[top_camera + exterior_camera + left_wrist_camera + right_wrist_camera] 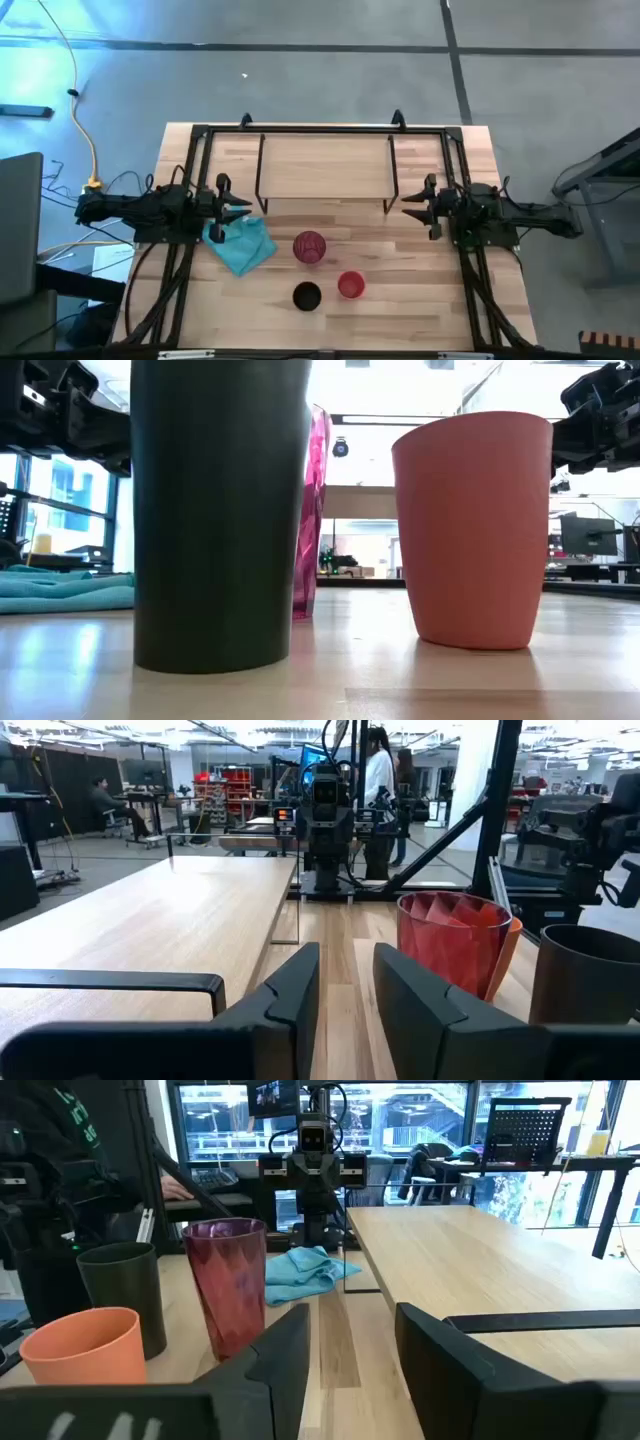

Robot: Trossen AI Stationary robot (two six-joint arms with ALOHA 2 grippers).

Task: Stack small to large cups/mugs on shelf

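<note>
Three cups stand upright on their bases on the wooden table near its near edge: the tall translucent pink-red tumbler [310, 247] [227, 1283] [452, 940], the black cup [307, 296] [215, 510] [122, 1292] and the short red-orange cup [351, 285] [472, 525] [82, 1346]. The shelf [325, 166] [150, 920] [470, 1265] stands on its black legs at the table's far side. My left gripper [243, 208] [345, 985] hovers open at the shelf's left front corner. My right gripper [410, 210] [350, 1345] hovers open at the right front corner. Both point toward each other.
A teal cloth [240, 243] [305, 1270] [60, 588] lies crumpled on the table just below my left gripper, left of the tumbler. Bare table lies between the grippers in front of the shelf. People and desks show in the room beyond.
</note>
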